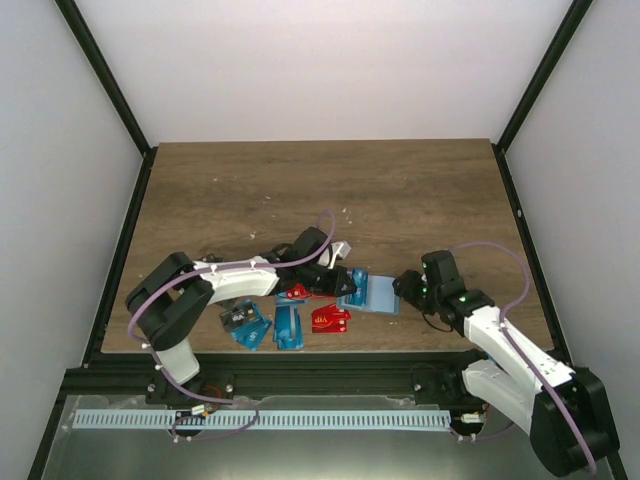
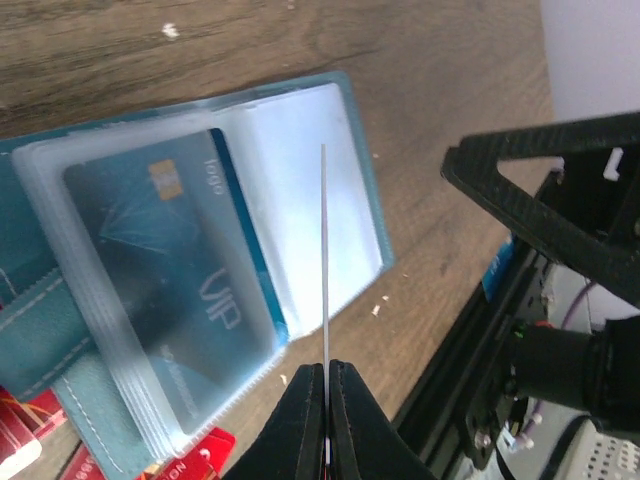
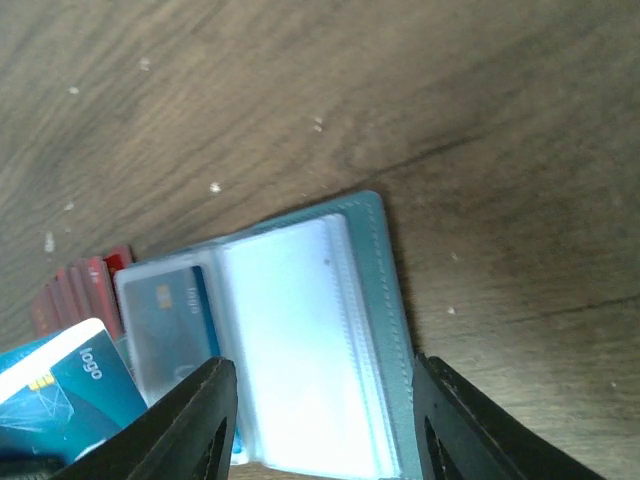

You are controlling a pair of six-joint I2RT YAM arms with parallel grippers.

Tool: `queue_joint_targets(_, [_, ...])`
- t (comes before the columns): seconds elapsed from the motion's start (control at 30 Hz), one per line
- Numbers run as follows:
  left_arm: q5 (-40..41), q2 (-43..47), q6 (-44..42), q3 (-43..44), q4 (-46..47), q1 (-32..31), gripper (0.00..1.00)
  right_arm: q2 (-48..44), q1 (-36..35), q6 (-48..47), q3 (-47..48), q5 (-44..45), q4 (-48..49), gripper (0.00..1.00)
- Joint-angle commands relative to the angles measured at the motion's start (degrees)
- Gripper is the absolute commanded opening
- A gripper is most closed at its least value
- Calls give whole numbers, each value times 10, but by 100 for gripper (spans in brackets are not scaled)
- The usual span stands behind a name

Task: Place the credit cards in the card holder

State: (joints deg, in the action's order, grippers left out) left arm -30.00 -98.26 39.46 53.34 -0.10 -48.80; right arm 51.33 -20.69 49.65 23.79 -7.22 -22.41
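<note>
Left pincer (image 2: pixel 325 370) clamps a credit card (image 2: pixel 324 250) edge-on over the card holder (image 2: pixel 300 180); right pincer (image 3: pixel 320 365) (empty) gapes.

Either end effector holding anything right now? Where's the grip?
Left end effector is shut on a credit card, seen edge-on, pinched at its near edge. Right end effector stands open over the card holder, gripping nothing.
</note>
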Motion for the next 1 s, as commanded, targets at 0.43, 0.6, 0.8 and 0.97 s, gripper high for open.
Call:
queue_joint_targets(0.43, [37, -85, 50, 43, 64, 1, 4, 56, 3, 21, -58, -18, 86, 35])
queue_joint_targets(0.6, [40, -93, 48, 45, 62, 1, 4, 58, 3, 19, -63, -24, 92, 34])
queue_joint_targets(0.8, [35, -106, 53, 47, 70, 0, 4, 59, 3, 18, -66, -26, 97, 33])
queue_joint_targets(0.97, [35, -111, 56, 51, 68, -1, 4, 61, 2, 17, -72, -33, 103, 31])
